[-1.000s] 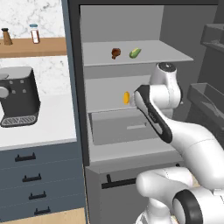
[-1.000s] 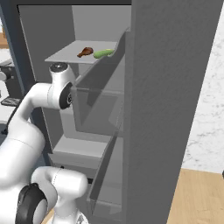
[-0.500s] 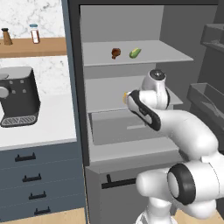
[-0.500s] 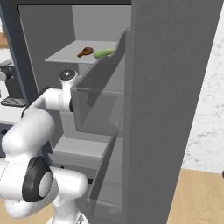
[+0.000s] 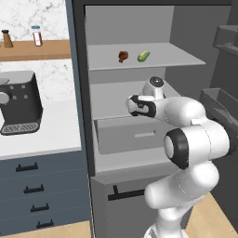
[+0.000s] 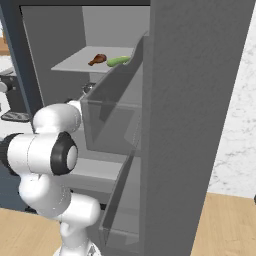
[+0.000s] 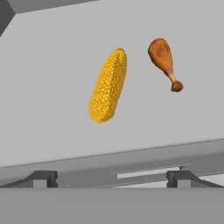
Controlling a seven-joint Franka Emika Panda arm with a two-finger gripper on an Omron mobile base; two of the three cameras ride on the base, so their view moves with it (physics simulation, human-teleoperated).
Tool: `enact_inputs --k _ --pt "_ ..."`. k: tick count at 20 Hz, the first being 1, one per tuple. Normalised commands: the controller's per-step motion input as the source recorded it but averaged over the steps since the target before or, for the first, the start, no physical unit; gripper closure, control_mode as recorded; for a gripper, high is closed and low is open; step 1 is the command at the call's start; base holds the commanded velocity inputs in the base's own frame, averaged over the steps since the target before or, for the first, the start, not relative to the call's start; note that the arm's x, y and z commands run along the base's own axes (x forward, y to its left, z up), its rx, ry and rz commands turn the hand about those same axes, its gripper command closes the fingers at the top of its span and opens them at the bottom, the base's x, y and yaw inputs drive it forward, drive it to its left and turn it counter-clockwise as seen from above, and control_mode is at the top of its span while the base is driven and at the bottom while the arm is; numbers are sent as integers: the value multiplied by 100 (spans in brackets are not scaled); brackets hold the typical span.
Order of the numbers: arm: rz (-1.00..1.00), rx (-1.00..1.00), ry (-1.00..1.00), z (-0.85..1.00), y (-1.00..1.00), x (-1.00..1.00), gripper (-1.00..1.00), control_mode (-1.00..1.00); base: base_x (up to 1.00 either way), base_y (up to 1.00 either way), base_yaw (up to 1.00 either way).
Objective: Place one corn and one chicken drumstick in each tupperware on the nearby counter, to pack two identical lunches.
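Two pieces of food on the fridge's middle shelf (image 7: 48, 109), in the hand view: bare yellow corn cob (image 7: 108, 85) lying slantwise, orange-brown chicken drumstick (image 7: 164, 62) just beside it to the right, thin bone end pointing toward the near edge, not touching the cob. Tool (image 7: 113, 178) spread wide, both dark fingertips (image 7: 42, 179) low at the near edge of that shelf, well apart from each other, nothing between them, short of the cob and drumstick.

Seen from the left base camera: white arm (image 5: 186, 139) bent in front of the open fridge (image 5: 139, 116), hand reaching into the middle shelf level above the grey drawer (image 5: 132, 135). On the upper shelf (image 5: 162, 58), a darker reddish-brown drumstick (image 5: 122, 56) and a green-husked cob (image 5: 143, 56), near each other but apart. Same pair visible from the right base camera, drumstick (image 6: 98, 60) left of cob (image 6: 119, 61).

To the left of the fridge, white surface (image 5: 51, 135) over dark blue-grey cabinets (image 5: 42, 186) with black handles, black coffee machine (image 5: 18, 102) standing on it. Above, wooden wall shelf (image 5: 37, 49) with two small bottles (image 5: 36, 36).
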Motion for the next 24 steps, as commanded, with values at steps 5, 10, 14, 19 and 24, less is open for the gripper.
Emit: enact_inputs --k 5,10,14,19,24 --pt "-1 0 0 -29 1 90 -100 -100 0 0 0" --pt "0 0 0 -37 1 88 -100 -100 0 0 0" --pt "0 0 0 -35 0 82 -100 -100 0 0 0" --pt "0 0 7 -45 3 49 100 -100 0 0 0" --pt "0 -5 12 -99 0 -53 100 -100 0 0 0"
